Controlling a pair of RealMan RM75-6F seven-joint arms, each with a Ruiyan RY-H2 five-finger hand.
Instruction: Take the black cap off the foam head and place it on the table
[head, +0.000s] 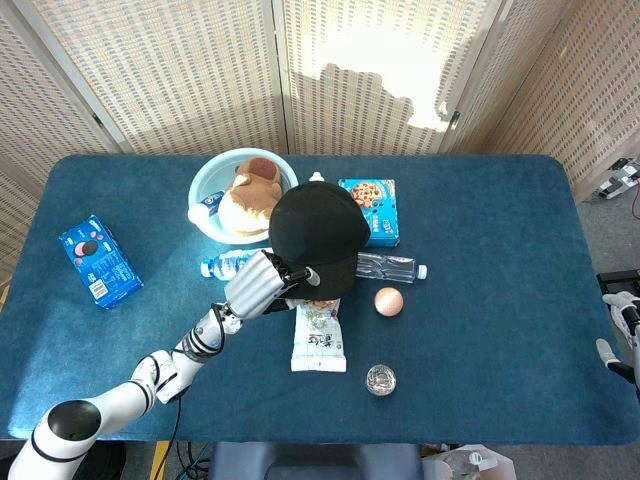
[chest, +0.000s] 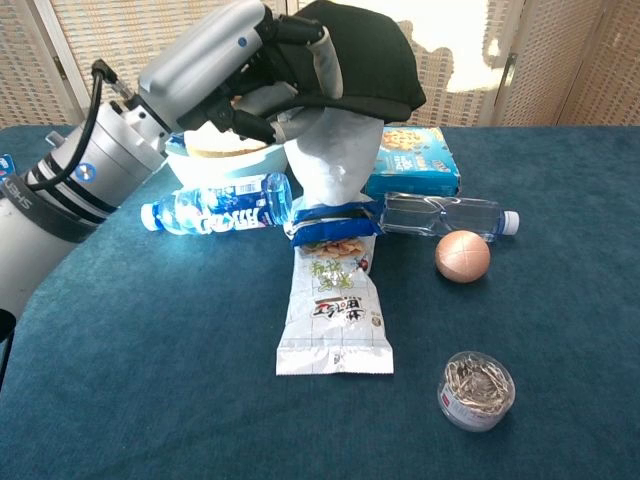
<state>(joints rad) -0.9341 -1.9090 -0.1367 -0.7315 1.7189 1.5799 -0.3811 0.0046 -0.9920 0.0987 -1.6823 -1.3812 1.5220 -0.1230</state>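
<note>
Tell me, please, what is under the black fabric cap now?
Under the black fabric cap the white foam head shows, its face and neck bare in the chest view. The left hand grips the cap's brim. The top of the head is covered by the cap, so it cannot be seen.

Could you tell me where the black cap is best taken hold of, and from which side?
By the brim, from the robot's left: the black cap is stiff and free there, and the left hand already grips that edge above the foam head.
</note>
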